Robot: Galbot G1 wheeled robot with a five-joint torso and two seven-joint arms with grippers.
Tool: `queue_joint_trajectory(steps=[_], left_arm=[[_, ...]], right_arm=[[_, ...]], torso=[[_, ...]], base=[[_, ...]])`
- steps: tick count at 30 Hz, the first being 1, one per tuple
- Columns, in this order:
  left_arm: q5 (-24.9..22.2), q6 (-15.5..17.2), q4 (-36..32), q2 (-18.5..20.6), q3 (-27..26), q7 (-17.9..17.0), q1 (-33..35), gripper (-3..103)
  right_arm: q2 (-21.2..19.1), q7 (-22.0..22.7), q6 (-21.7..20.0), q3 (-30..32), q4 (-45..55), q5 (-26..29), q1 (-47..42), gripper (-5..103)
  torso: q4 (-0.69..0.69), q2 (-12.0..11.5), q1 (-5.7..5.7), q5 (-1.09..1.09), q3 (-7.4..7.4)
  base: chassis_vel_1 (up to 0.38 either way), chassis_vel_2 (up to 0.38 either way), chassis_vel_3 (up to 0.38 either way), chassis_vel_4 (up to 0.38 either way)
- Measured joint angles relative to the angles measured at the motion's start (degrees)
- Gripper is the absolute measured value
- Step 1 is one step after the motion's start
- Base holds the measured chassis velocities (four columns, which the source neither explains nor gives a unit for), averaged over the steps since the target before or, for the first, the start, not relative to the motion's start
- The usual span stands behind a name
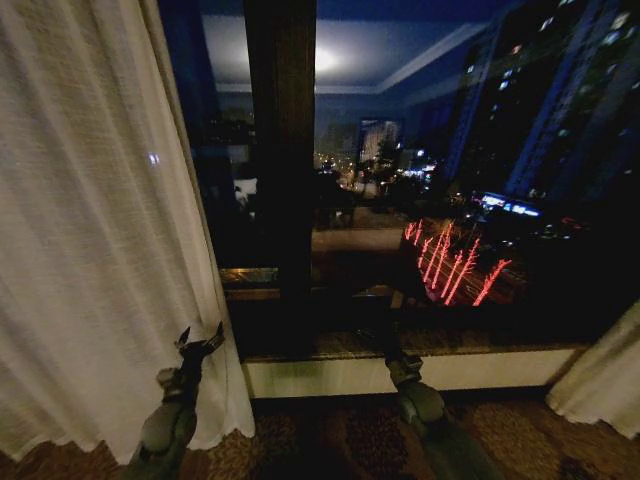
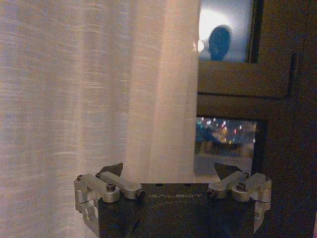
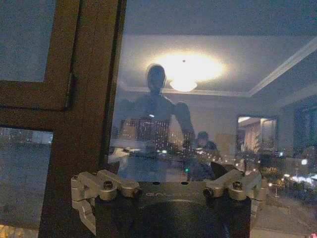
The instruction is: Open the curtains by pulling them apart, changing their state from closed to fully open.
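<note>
The left curtain (image 1: 90, 230), a sheer cream-white pleated panel, hangs over the left third of the window. In the left wrist view this same curtain (image 2: 94, 89) is close ahead, its free edge in line with the gap between the fingers. My left gripper (image 1: 200, 343) is raised at that panel's inner edge, near its lower part. The left gripper (image 2: 168, 171) is open and holds nothing. The right curtain (image 1: 605, 385) is bunched at the far right. My right gripper (image 1: 392, 352) is low before the sill. Open and empty, the right gripper (image 3: 166, 171) faces bare glass.
Dark window glass (image 1: 450, 150) spans the middle, split by a brown wooden mullion (image 1: 280, 170) that also stands close ahead as the frame (image 3: 84, 99). A pale sill (image 1: 330, 377) runs under the window. Patterned carpet (image 1: 340, 440) lies below.
</note>
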Motion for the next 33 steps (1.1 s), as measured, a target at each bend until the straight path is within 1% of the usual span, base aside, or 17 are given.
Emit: queue_joint_trajectory(steps=[2, 4, 6, 7, 9, 10, 14, 15, 17, 18, 20, 21, 22, 23, 26, 29, 33], left_arm=[[1.11, 1.81, 0.49, 0.36, 0.96, -1.27, -1.87, 100], [1.52, 2.24, 0.67, 0.54, 1.30, -1.71, -2.58, 100], [4.21, 4.25, 1.79, 1.75, 3.23, -4.91, -5.63, 100], [4.21, 4.25, 1.79, 1.75, 3.23, -4.91, -5.63, 100], [6.41, 4.54, 2.17, 2.60, 4.14, -7.14, -7.59, 100], [7.02, 4.61, 2.33, 2.79, 4.43, -7.95, -7.84, 100], [7.40, 3.99, 2.35, 2.98, 4.37, -8.50, -7.82, 100], [7.40, 3.09, 2.35, 3.04, 4.18, -8.48, -7.60, 100], [7.04, -1.86, 2.87, 3.06, 3.69, -6.55, -7.22, 100], [7.04, -1.86, 2.87, 3.06, 3.69, -6.55, -7.22, 100], [6.71, -7.11, 3.79, 3.00, 2.76, -3.03, -6.65, 100], [6.52, -11.20, 4.52, 2.92, 2.14, -0.35, -5.70, 100], [6.40, -13.95, 5.23, 2.84, 1.97, 0.97, -4.89, 100], [6.40, -13.95, 5.23, 2.84, 1.97, 0.97, -4.89, 100], [6.96, -22.30, 8.72, 2.03, 1.99, 3.38, -1.30, 100], [7.24, -24.47, 9.81, 1.35, 2.13, 3.16, 0.48, 100], [7.27, -26.27, 11.12, 0.67, 2.34, 1.14, 1.39, 100]], right_arm=[[0.00, 0.00, 0.00, 0.00, 0.00, 0.00, 0.00, 100], [0.00, 0.00, 0.00, 0.00, 0.00, 0.00, 0.00, 100], [0.00, -0.01, 0.00, 0.00, 0.00, 0.00, 0.00, 100], [0.00, -0.01, 0.00, 0.00, 0.00, 0.00, 0.00, 100], [0.00, 0.00, 0.00, 0.00, 0.00, 0.00, 0.00, 100], [0.00, 0.00, 0.00, 0.01, 0.00, 0.00, 0.00, 100], [0.00, 0.00, 0.00, 0.00, 0.00, 0.00, 0.00, 100], [0.00, 0.00, 0.00, 0.00, 0.00, 0.00, 0.00, 100], [0.00, 0.00, 0.00, 0.00, 0.00, 0.00, 0.00, 100], [0.00, 0.00, 0.00, 0.00, 0.00, 0.00, 0.00, 100], [0.00, 0.00, 0.01, 0.00, 0.00, 0.00, 0.00, 100], [-0.01, 0.00, 0.00, 0.00, 0.00, 0.00, 0.00, 100], [0.00, 0.00, 0.00, 0.00, 0.00, 0.00, 0.00, 100], [0.00, 0.00, 0.00, 0.00, 0.00, 0.00, 0.00, 100], [0.00, 0.00, 0.00, 0.00, 0.00, 0.00, 0.00, 100], [0.00, 0.00, 0.00, 0.00, 0.00, 0.00, 0.00, 100], [0.00, 0.00, 0.00, 0.00, 0.00, 0.00, 0.00, 100]], torso=[[0.02, 0.00, 0.00, -0.01, 0.00], [0.00, 0.00, 0.00, 0.00, 0.00], [0.02, 0.00, -0.01, -0.02, 0.00], [0.02, 0.00, -0.01, -0.02, 0.00], [-0.02, 0.00, 0.00, 0.04, -0.01], [-0.02, 0.00, 0.00, -0.02, 0.00], [0.01, 0.00, 0.00, -0.01, 0.00], [0.01, 0.00, 0.00, 0.00, 0.00], [0.00, 0.00, 0.00, -0.01, -0.01], [0.00, 0.00, 0.00, -0.01, -0.01], [-0.01, 0.00, 0.00, 0.01, -0.01], [0.00, 0.00, 0.00, 0.00, 0.00], [0.00, 0.00, 0.00, 0.01, -0.01], [0.00, 0.00, 0.00, 0.01, -0.01], [0.01, 0.00, 0.00, -0.02, -0.01], [0.01, 0.00, 0.00, -0.01, -0.01], [0.00, 0.00, 0.00, -0.01, -0.01]], base=[[0.000, 0.000, 0.000, 0.000], [0.000, 0.000, 0.000, 0.000], [0.000, 0.000, 0.000, 0.000], [0.000, 0.000, 0.000, 0.000], [0.000, 0.000, 0.000, 0.000], [0.000, 0.000, 0.000, 0.000], [0.000, 0.000, 0.000, 0.000], [0.000, 0.000, 0.000, 0.000], [0.000, 0.000, 0.000, 0.000], [0.000, 0.000, 0.000, 0.000], [0.000, 0.000, 0.000, 0.000], [0.000, 0.000, 0.000, 0.000], [0.000, 0.000, 0.000, 0.000], [0.000, 0.000, 0.000, 0.000], [0.000, 0.000, 0.000, 0.000], [0.000, 0.000, 0.000, 0.000], [0.000, 0.000, 0.000, 0.000]])
